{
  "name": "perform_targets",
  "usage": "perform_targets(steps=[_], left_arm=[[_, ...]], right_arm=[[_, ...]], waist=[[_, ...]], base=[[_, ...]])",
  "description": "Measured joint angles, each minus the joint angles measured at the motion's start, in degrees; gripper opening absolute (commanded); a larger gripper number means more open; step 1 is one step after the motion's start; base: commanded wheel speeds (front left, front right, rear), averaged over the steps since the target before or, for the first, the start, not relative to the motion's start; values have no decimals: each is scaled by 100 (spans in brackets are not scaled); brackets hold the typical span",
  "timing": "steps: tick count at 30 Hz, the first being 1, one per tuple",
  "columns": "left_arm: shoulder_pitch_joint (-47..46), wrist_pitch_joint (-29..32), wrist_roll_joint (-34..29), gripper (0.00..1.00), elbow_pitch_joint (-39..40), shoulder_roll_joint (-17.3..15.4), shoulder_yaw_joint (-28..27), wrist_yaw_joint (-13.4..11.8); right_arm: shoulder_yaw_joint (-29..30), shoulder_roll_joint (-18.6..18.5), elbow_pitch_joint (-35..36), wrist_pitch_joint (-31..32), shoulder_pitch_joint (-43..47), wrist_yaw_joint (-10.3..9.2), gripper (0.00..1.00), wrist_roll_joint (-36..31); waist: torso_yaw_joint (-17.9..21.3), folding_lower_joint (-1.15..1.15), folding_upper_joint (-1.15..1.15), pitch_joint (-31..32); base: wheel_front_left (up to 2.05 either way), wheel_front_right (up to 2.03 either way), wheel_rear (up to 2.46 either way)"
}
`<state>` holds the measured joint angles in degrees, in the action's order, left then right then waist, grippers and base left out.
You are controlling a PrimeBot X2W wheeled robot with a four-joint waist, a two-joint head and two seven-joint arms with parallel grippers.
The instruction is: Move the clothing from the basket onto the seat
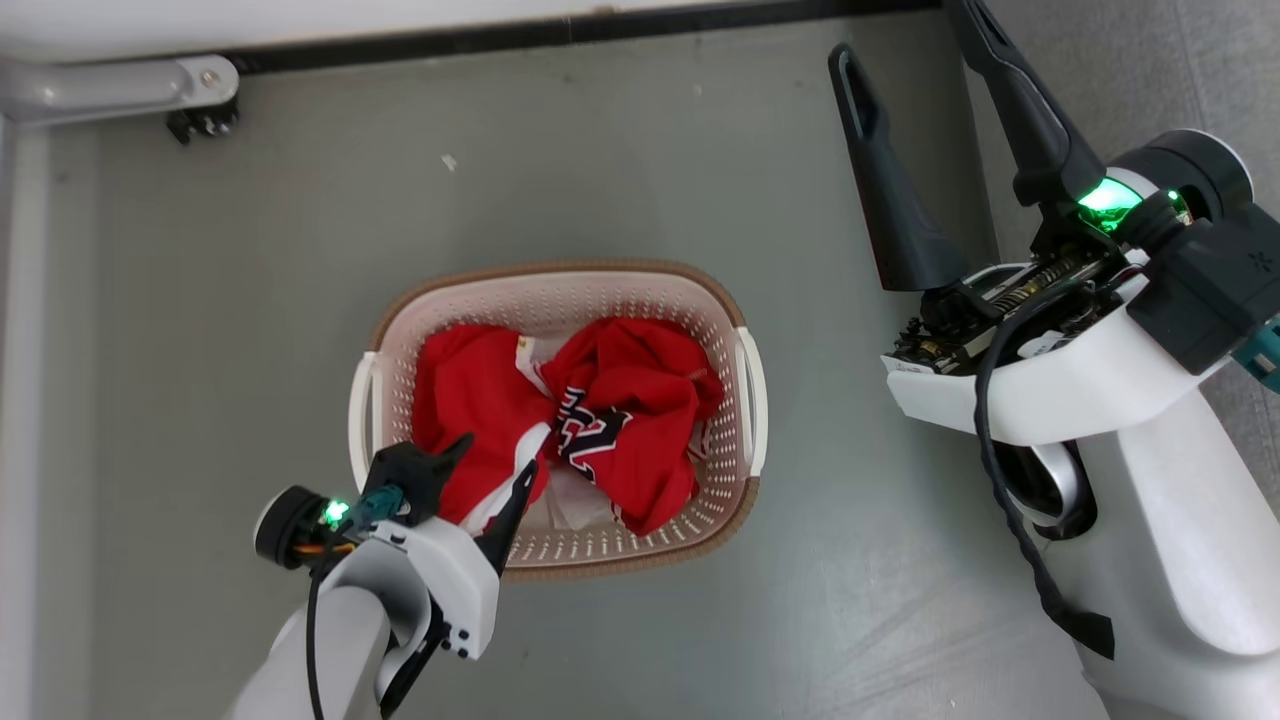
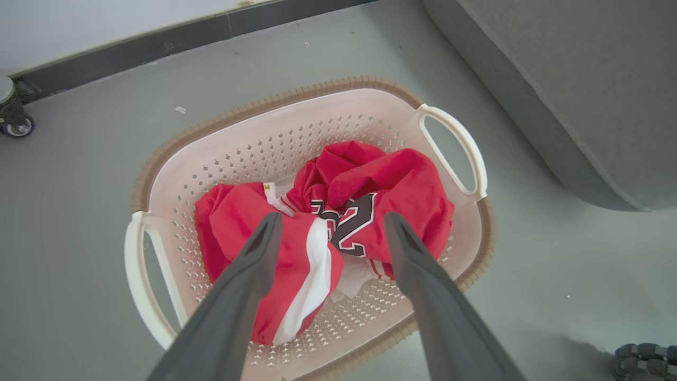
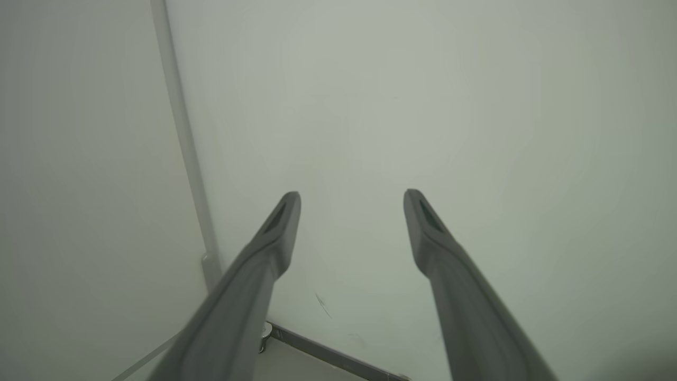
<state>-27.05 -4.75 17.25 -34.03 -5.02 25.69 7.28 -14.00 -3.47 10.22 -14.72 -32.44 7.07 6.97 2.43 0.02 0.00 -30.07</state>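
On the grey floor stands the cream basket with its brown rim, and both red garments lie crumpled inside. The white-striped garment fills the left half; the lettered one fills the right. My left gripper hovers open over the basket's near-left side, above the striped garment, holding nothing. My right gripper is raised at the upper right, open and empty, facing a pale wall. The grey seat lies just right of the basket in the left wrist view.
A dark baseboard runs along the wall beyond the basket. A pale furniture leg with a caster sits at the far left. Bare grey floor surrounds the basket. My right arm's white body takes up the right side.
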Motion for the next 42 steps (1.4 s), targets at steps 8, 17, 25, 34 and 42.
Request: perform_targets(steps=[8,17,25,34,42], left_arm=[[-366,124,-152,100,-208,69,136,0],[-681,224,-257,100,-365,89,208,0],[-1030,425,-517,100,-615,-46,220,-169],[-1340,628,-675,100,-845,-114,212,-365],[-1594,673,-732,0,-857,-189,113,-544]], right_arm=[[-323,-14,230,0,-290,0,100,1],[-427,-18,379,-1,-587,0,100,8],[-479,-20,414,-7,-721,0,100,15],[-527,-21,436,-7,-967,0,100,22],[-537,-22,483,-8,-1222,0,100,64]], waist=[[98,0,0,-457],[189,0,0,-882],[282,0,0,-1260],[383,0,0,-1635],[461,0,0,-1909]], base=[[0,0,0],[0,0,0],[0,0,0],[0,0,0],[0,0,0]])
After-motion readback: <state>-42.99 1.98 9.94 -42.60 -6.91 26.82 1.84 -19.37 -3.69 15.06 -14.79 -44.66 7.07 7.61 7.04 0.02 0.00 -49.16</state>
